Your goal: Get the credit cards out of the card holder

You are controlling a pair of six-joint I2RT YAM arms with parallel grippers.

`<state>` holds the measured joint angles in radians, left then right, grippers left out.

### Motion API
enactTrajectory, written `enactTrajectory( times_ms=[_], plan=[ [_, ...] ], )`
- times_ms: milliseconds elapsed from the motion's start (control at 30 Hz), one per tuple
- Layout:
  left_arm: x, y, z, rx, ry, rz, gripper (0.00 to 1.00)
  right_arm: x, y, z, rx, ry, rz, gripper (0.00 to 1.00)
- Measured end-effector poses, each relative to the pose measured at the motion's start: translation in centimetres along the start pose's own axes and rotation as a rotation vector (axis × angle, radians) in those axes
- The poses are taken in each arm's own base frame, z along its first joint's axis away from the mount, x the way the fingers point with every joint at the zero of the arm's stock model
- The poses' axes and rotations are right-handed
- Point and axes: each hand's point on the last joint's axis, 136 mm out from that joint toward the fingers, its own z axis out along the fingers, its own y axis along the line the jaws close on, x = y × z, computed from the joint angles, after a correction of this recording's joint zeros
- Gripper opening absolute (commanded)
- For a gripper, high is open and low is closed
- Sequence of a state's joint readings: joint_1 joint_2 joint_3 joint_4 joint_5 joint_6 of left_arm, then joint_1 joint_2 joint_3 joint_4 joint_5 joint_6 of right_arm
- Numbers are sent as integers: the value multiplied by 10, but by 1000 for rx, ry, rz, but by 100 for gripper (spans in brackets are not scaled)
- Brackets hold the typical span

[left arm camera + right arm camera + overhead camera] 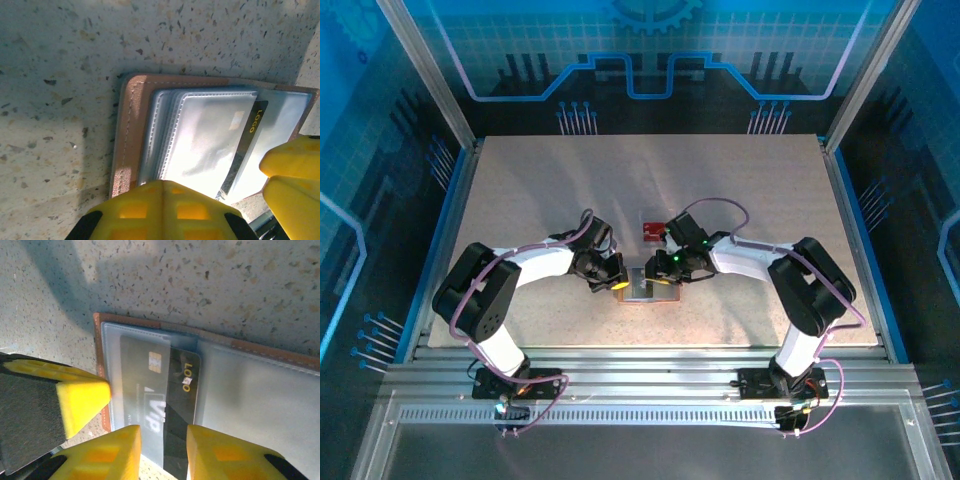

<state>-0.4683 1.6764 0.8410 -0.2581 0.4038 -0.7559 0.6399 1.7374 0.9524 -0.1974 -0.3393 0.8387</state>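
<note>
The card holder (642,290) lies open on the table between both grippers, brown rim (131,130) outside and pale clear sleeves (210,135) inside. A black credit card (182,390) marked VIP and LOGO sticks partway out of a sleeve; it also appears in the left wrist view (252,132). My left gripper (169,184) is shut, its tips resting at the holder's left edge. My right gripper (164,447) stands open, its fingers (112,452) on either side of the black card's near end. A red card (650,228) lies on the table just behind the holder.
The speckled table (540,190) stretches out on every side of the holder. The left gripper's yellow finger (75,397) sits close beside my right fingers at the holder's brown edge. A metal rail (640,365) runs along the near edge.
</note>
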Motion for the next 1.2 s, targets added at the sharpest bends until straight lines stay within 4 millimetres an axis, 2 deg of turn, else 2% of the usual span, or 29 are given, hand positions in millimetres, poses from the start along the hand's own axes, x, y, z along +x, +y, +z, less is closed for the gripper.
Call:
enactTrajectory(
  times_ms=[200,833,1200],
  plan=[
    [0,0,0,0,0,0,2,5,-8,7,-7,21,23,28],
    [0,0,0,-1,0,0,0,5,-7,13,-49,27,32,25],
    [-1,0,1,-3,3,-2,0,7,-13,15,-77,29,63,18]
  ],
)
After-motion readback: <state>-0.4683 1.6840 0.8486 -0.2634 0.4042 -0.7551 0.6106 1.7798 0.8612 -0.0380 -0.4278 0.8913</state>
